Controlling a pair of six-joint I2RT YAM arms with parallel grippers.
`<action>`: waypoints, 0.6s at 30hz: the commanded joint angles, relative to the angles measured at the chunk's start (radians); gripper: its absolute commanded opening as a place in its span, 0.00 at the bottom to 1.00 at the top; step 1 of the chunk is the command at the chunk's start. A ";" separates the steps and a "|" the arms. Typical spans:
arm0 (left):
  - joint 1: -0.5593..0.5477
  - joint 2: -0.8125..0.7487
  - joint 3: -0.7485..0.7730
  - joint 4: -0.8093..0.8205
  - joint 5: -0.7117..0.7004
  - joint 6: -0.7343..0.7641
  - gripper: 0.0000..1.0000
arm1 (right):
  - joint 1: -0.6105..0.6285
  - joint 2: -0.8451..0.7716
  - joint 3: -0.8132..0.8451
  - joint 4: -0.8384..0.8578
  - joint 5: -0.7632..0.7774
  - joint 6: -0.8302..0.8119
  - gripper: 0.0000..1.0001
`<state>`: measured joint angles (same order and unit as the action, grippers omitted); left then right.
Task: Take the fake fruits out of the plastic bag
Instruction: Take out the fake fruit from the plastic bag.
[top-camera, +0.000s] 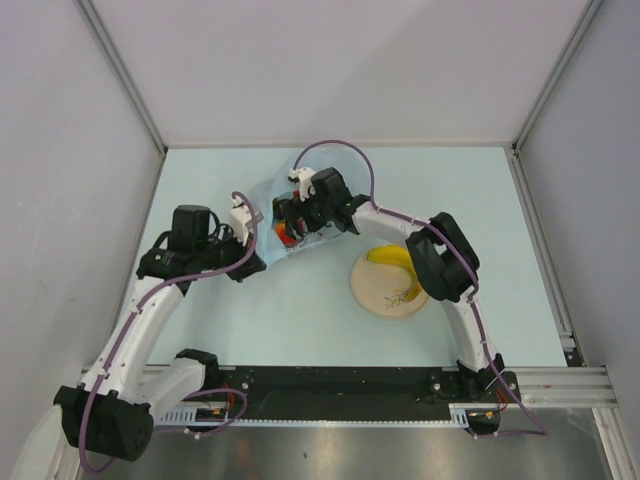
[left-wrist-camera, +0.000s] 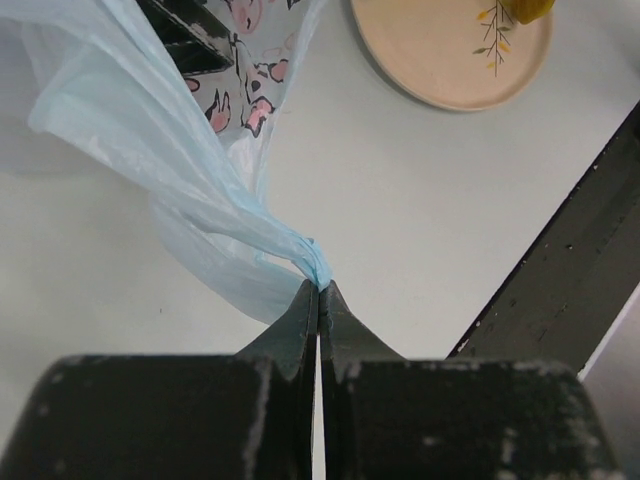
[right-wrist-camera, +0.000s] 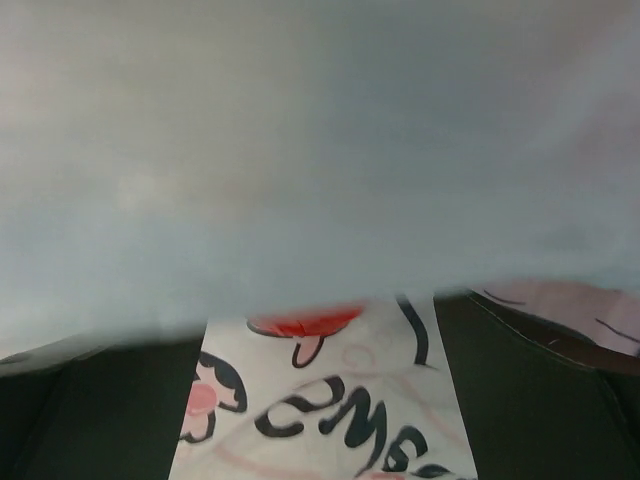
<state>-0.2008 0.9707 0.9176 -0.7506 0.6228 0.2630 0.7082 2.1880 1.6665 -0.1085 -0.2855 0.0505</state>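
Evidently the thin, limp plastic bag (left-wrist-camera: 150, 130), mid-table near the plate (top-camera: 378, 298), is pinched by a bunched corner in the clamped left gripper (left-wrist-camera: 318, 288), while the right gripper (right-wrist-camera: 320, 395), spread wide inside it, is best closed around the hard, glossy, slippery red apple (right-wrist-camera: 305, 322).

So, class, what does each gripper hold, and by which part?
The left gripper pinches the translucent light-blue plastic bag by a bunched edge. The right gripper, jaws open inside the bag, holds nothing.
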 joint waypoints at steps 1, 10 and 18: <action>-0.005 -0.018 -0.016 0.008 0.002 0.004 0.00 | 0.034 0.044 0.098 0.020 -0.017 0.017 1.00; -0.002 -0.009 -0.017 0.036 0.000 -0.013 0.00 | 0.079 0.128 0.167 -0.005 0.118 0.023 1.00; -0.002 -0.003 -0.014 0.023 -0.014 0.007 0.00 | 0.033 0.116 0.167 0.032 0.125 0.003 0.74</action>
<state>-0.2008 0.9703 0.9020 -0.7429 0.6109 0.2619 0.7769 2.3219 1.7943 -0.1070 -0.1711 0.0742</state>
